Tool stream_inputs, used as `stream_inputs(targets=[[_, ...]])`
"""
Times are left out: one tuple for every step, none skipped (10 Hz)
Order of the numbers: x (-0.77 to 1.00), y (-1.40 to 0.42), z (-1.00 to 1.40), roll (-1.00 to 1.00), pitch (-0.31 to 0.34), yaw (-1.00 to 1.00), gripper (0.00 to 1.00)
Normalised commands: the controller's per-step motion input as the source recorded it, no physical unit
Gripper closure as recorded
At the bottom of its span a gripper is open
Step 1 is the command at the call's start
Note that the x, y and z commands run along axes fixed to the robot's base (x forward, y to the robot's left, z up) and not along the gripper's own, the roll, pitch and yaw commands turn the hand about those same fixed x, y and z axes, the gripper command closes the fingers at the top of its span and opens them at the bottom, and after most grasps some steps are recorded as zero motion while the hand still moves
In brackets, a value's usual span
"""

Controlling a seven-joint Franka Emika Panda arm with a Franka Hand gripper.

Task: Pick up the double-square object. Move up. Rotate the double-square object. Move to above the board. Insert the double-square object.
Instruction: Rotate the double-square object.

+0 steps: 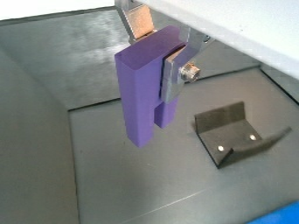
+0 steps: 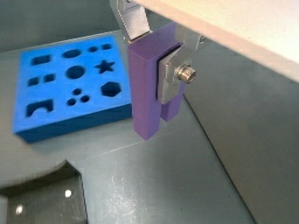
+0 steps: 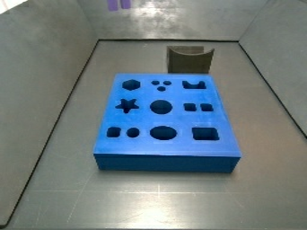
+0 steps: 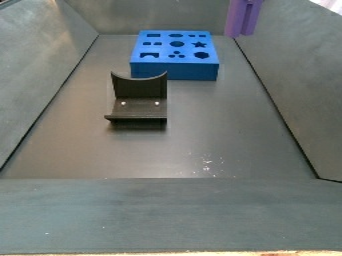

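High above the grey floor, the end effector (image 1: 159,54) grips the smooth purple double-square object (image 1: 147,90); the holed blue board (image 2: 73,83) lies well below.

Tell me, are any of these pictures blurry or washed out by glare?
In a side view, glare whitens the back wall around the double-square object, blurred at the frame's edge. In both wrist views the gripper clamps that object sharply. The board looks evenly lit, and the fixture casts little shadow.
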Motion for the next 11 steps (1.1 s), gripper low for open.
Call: stream_inputs(targets=[[0.04,0.01,-0.02,-0.01,0.022,-0.35,1.00],[0.04,0.01,-0.02,-0.01,0.022,-0.23,1.00],[0.00,0.00,0.00,0.00,0.000,-1.00,1.00],[0.00,0.00,0.00,0.00,-0.001,-1.00,1.00],[0.00,0.01,0.00,-0.01,-0.001,-1.00,1.00],[0.00,0.01,0.00,-0.01,-0.001,-0.83,1.00],[0.00,0.01,0.00,-0.01,-0.001,-0.60,1.00],[0.00,0.01,0.00,-0.01,-0.001,-0.35,1.00],[0.00,0.01,0.00,-0.01,-0.001,-0.27,1.00],[0.00,0.00,-1.00,0.00,0.000,0.00,1.00],[0.01,0.00,-1.00,0.00,-0.013,0.04,1.00]])
